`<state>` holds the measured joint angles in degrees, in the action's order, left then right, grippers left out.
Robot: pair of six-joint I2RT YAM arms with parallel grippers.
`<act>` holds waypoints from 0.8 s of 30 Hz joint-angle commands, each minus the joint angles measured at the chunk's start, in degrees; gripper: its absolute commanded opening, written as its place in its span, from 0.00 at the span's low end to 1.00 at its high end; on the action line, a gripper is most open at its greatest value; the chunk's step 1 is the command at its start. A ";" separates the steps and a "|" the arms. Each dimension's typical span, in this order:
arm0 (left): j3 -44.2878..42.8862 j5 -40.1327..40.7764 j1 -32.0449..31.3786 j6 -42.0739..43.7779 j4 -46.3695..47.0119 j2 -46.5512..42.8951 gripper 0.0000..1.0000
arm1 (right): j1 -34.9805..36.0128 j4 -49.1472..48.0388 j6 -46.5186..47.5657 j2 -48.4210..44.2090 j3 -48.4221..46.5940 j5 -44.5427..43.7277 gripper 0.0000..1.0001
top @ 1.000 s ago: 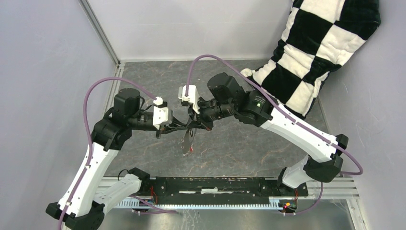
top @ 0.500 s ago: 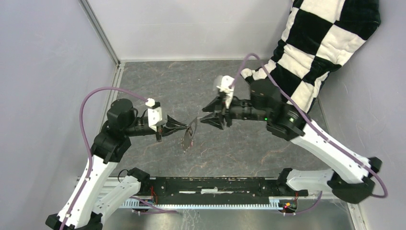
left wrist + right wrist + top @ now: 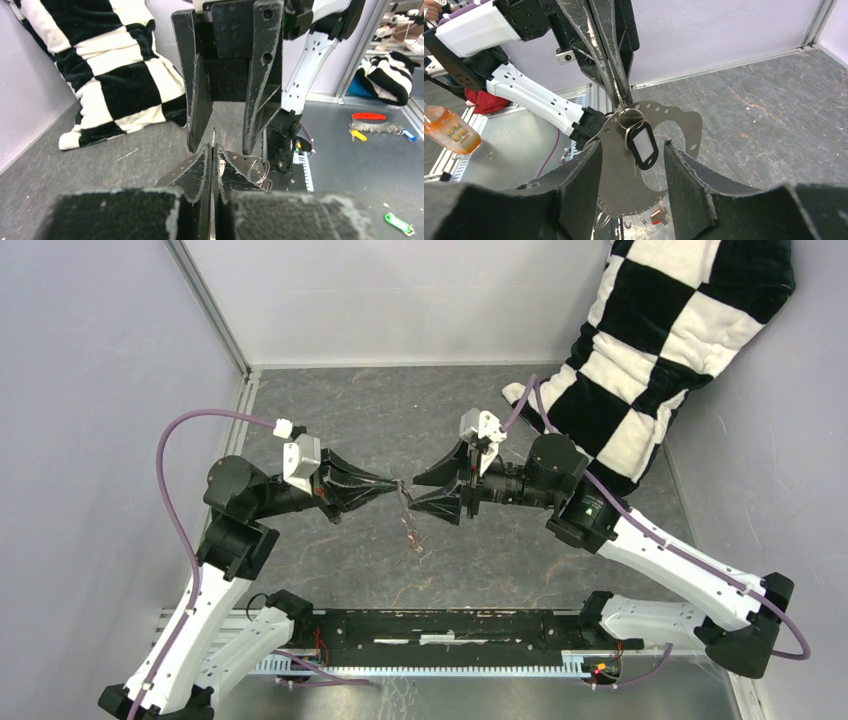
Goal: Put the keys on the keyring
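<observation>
The keyring (image 3: 624, 175), a flat grey metal hoop with a row of holes, hangs by its top edge from my shut left gripper (image 3: 621, 102). A black key (image 3: 642, 145) with a pale spot dangles on a small ring just under that grip. A red key (image 3: 656, 216) hangs among small rings at the hoop's lower edge. My right gripper (image 3: 633, 146) is open, both fingers on the right side of the hoop, touching nothing. From above, the keyring (image 3: 408, 520) shows edge-on between the left gripper (image 3: 392, 485) and the right gripper (image 3: 440, 490).
A black-and-white checkered cushion (image 3: 680, 330) leans in the back right corner. The black rail (image 3: 450, 628) with both arm bases runs along the near edge. Small coloured tags (image 3: 370, 125) and a green tag (image 3: 399, 222) lie on the surface beyond the right arm.
My right gripper let go of the keyring, opened and drew back to the right. The left gripper turned and kept the ring, which now hangs edge-on to the top camera.
</observation>
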<state>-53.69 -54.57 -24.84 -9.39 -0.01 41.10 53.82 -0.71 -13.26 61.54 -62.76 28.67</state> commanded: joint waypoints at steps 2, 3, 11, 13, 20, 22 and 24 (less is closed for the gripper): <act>-0.27 -2.20 0.06 -6.87 9.57 0.22 0.02 | -0.30 -8.91 -3.61 0.00 0.21 0.93 0.48; -0.20 -2.58 0.04 -6.89 9.77 0.21 0.02 | -0.30 -9.76 -4.04 0.07 0.56 0.93 0.44; -0.36 -6.57 0.06 -6.02 10.99 0.63 0.02 | -0.22 -16.60 -9.81 2.22 3.76 9.22 0.21; -0.37 -6.69 0.03 -6.45 11.90 0.73 0.02 | -0.12 -16.80 -10.38 2.59 3.92 10.36 0.19; 0.11 -7.58 -0.03 -8.27 14.42 1.36 0.02 | 0.15 -13.78 -9.20 4.75 0.62 13.43 0.17; 0.31 -8.39 -0.03 -8.28 14.46 1.57 0.02 | 0.12 -13.53 -8.81 5.40 -0.37 13.43 0.16; 0.69 -9.27 -0.03 -8.30 14.38 1.61 0.02 | 0.11 -13.68 -8.78 6.15 -1.79 13.69 0.15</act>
<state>-53.10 -62.22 -24.84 -14.52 9.91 42.50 53.67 -14.41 -22.63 66.26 -60.47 40.36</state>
